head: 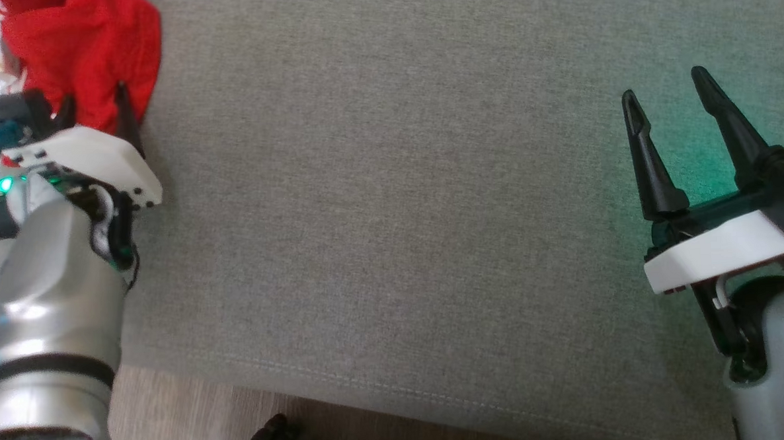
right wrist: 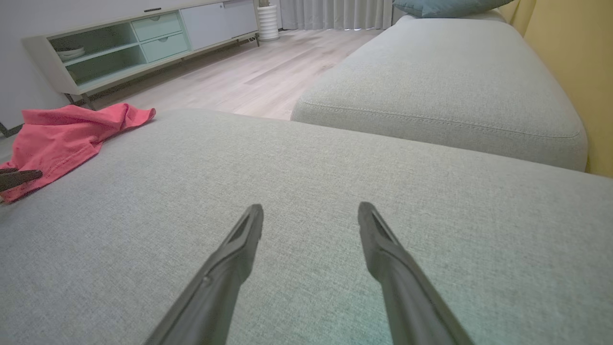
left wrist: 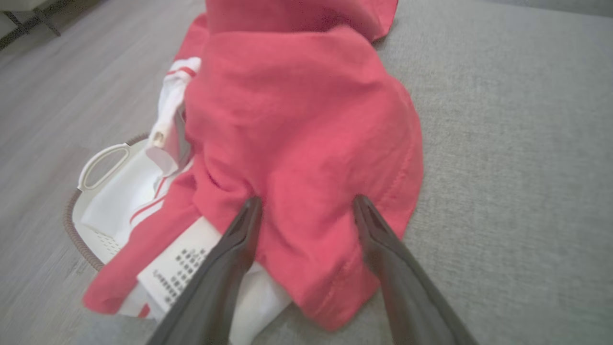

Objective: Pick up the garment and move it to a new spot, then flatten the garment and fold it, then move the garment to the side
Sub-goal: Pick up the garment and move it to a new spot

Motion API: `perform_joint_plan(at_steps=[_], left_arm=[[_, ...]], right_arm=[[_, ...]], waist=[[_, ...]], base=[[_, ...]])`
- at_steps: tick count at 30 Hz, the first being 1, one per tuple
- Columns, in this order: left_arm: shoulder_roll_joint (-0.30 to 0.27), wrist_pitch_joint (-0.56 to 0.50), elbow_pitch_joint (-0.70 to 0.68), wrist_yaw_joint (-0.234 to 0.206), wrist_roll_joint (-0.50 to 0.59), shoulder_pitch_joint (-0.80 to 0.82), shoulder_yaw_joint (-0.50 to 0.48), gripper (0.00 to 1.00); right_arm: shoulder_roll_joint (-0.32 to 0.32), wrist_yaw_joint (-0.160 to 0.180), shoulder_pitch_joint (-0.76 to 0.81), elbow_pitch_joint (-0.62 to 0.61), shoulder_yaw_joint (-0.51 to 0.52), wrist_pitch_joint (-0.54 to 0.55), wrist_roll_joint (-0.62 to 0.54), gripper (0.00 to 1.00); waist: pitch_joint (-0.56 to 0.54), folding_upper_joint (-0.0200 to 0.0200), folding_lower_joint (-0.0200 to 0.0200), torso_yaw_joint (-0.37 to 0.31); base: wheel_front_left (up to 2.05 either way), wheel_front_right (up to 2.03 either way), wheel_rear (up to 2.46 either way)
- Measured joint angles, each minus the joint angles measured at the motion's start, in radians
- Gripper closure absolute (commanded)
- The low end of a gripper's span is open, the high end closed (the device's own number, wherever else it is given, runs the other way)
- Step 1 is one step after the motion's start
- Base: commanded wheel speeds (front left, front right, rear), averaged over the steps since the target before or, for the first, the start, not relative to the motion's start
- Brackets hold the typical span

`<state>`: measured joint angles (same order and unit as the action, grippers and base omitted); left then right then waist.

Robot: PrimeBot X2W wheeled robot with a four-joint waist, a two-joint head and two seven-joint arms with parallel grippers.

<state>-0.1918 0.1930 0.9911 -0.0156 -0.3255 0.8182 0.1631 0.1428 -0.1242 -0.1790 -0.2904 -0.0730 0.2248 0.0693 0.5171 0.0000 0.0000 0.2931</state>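
Note:
A crumpled red garment [head: 87,48] lies at the far left corner of the grey sofa cushion [head: 397,193], part of it hanging over a white laundry basket [left wrist: 103,163]. My left gripper [head: 92,101] stands open right at the garment's near edge, one fingertip on each side of a fold [left wrist: 306,206], nothing pinched. In the right wrist view the garment [right wrist: 62,134] lies far to the left. My right gripper [head: 668,95] hovers open over bare cushion at the right, fingers [right wrist: 239,249] spread with nothing between them.
The garment has white trim with red stripes [left wrist: 167,96]. Wooden floor [head: 195,414] runs along the cushion's near edge. A second sofa section [right wrist: 445,81], a low sideboard [right wrist: 119,43] and a yellow wall [right wrist: 574,57] lie beyond.

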Motion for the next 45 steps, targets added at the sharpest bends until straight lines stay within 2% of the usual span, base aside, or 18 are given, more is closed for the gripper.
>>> perform_joint_plan(at_steps=[4,7,8,9,13,17,20,23,29,33,34,35,39,40,45], left_arm=[[-0.010,-0.074,0.121,0.035,-0.014,0.072,-0.004,0.00],[-0.017,-0.170,0.191,0.064,-0.031,0.132,-0.007,0.00],[-0.020,-0.185,0.206,0.069,-0.035,0.146,-0.008,0.47],[-0.021,-0.195,0.216,0.072,-0.039,0.155,-0.008,1.00],[-0.028,-0.108,0.229,0.076,-0.029,0.146,0.005,1.00],[-0.029,0.019,0.210,0.037,-0.014,0.126,0.016,1.00],[-0.030,0.052,0.149,0.006,-0.009,0.122,0.015,1.00],[-0.032,0.055,0.029,-0.021,0.008,0.080,0.011,1.00],[-0.045,0.057,-0.286,-0.056,0.034,-0.114,-0.011,1.00],[-0.047,0.055,-0.457,-0.063,0.034,-0.252,-0.006,1.00],[-0.049,0.052,-0.501,-0.065,0.034,-0.283,-0.003,1.00],[-0.058,0.035,-0.605,-0.083,0.039,-0.344,0.004,1.00],[-0.059,-0.018,-0.800,-0.100,0.056,-0.445,0.047,1.00],[-0.059,-0.018,-0.800,-0.100,0.056,-0.445,0.047,1.00],[-0.052,-0.083,-0.915,-0.102,0.065,-0.546,0.116,1.00]], right_arm=[[0.001,0.000,0.000,0.005,-0.001,0.000,0.001,0.00],[0.001,0.000,0.000,0.009,-0.003,0.000,0.001,0.00],[0.002,0.000,0.000,0.010,-0.004,0.000,0.001,0.00],[0.002,0.000,-0.001,0.011,-0.006,0.000,0.001,0.00],[0.002,0.000,-0.001,0.019,-0.008,-0.002,0.001,0.00],[-0.005,0.000,0.001,0.036,0.007,-0.024,0.000,0.00],[-0.019,0.000,0.010,0.049,0.019,-0.047,0.000,0.00],[-0.042,0.000,0.032,0.067,0.018,-0.068,0.001,0.00],[-0.068,0.000,0.088,0.111,0.014,-0.107,0.019,0.00],[-0.074,0.000,0.104,0.128,0.003,-0.124,0.028,0.00],[-0.077,0.000,0.111,0.129,-0.002,-0.128,0.028,0.00],[-0.083,0.000,0.121,0.133,-0.009,-0.129,0.038,0.00],[-0.088,0.000,0.149,0.142,-0.003,-0.137,0.052,0.00],[-0.088,0.000,0.149,0.142,-0.003,-0.137,0.052,0.00],[-0.092,0.000,0.155,0.143,-0.007,-0.137,0.073,0.00]], waist=[[0.012,0.0000,0.0000,-0.011],[0.009,0.0000,0.0000,-0.012],[0.008,0.0000,0.0000,-0.012],[0.006,0.0000,0.0000,-0.013],[-0.012,0.0000,0.0000,-0.012],[-0.051,0.0000,0.0000,-0.011],[-0.092,0.0000,0.0000,-0.009],[-0.142,0.0000,0.0000,-0.009],[-0.255,0.0001,0.0000,-0.023],[-0.326,0.0001,0.0000,-0.047],[-0.339,0.0001,0.0000,-0.058],[-0.359,0.0001,0.0000,-0.085],[-0.386,0.0001,0.0000,-0.150],[-0.386,0.0001,0.0000,-0.150],[-0.402,0.0001,0.0000,-0.244]], base=[[0.00,0.00,0.00],[0.00,0.00,0.00],[0.00,0.00,0.00],[0.00,0.00,0.00],[0.00,0.00,0.00],[0.00,0.00,0.00],[0.00,0.00,0.00],[0.00,0.00,0.00],[0.00,0.00,0.00],[0.00,0.00,0.00],[0.00,0.00,0.00],[0.00,0.00,0.00],[0.00,0.00,0.00],[0.00,0.00,0.00],[0.00,0.00,0.00]])
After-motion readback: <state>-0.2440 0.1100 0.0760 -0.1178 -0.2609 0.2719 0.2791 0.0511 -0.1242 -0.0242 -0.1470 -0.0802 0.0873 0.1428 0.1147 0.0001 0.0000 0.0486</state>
